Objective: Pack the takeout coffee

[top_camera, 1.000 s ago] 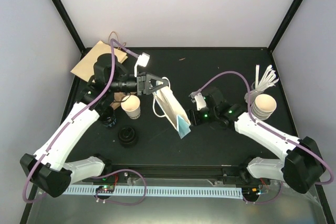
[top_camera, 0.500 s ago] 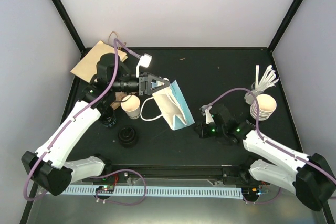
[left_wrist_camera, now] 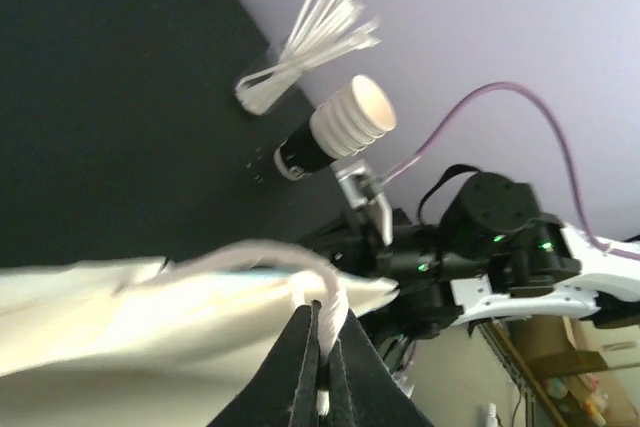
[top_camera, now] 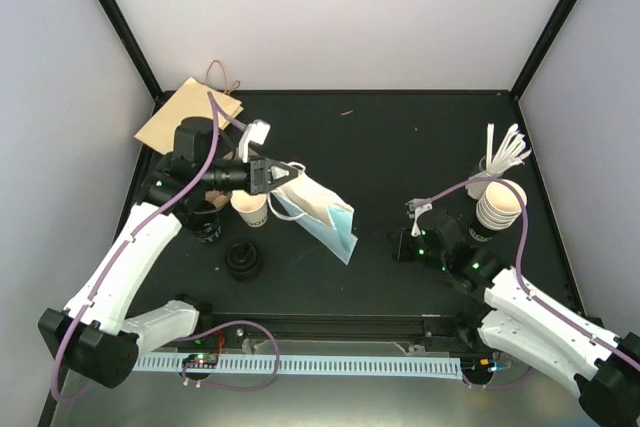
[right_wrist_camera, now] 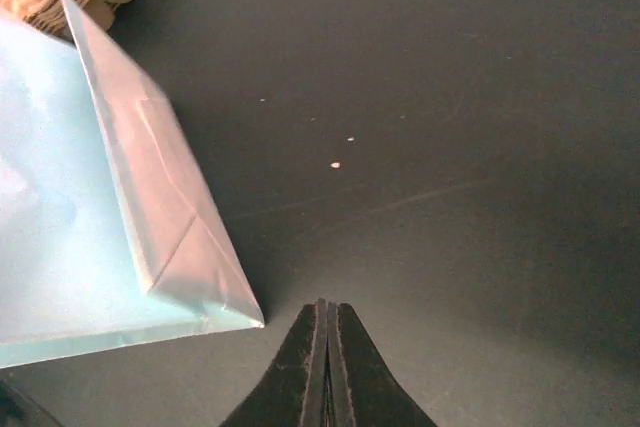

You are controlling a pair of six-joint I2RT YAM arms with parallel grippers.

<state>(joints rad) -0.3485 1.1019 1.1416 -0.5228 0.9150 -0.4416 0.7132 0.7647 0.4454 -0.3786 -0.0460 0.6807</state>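
Note:
My left gripper (top_camera: 284, 173) (left_wrist_camera: 322, 313) is shut on the white cord handle of a white and light-blue paper bag (top_camera: 322, 212) (left_wrist_camera: 140, 317), which hangs tilted, its bottom down to the right. Right of the bag's bottom corner (right_wrist_camera: 110, 217), my right gripper (top_camera: 400, 245) (right_wrist_camera: 328, 313) is shut with nothing in it, low over the black table. A single white paper cup (top_camera: 250, 207) with an open mouth stands just left of the bag. The takeout coffee does not show clearly; a dark round thing (top_camera: 207, 224) sits half hidden beside the left arm.
A pile of black lids (top_camera: 243, 260) lies near the left front. A nested stack of white cups (top_camera: 499, 205) (left_wrist_camera: 350, 119) and a holder of white stirrers (top_camera: 505, 151) (left_wrist_camera: 310, 39) stand at the right. Brown paper bags (top_camera: 188, 112) lie at the back left corner.
My right gripper has left the bag's bottom, shut, and drawn back right toward the near edge. The left gripper has carried the bag a little left and lower.

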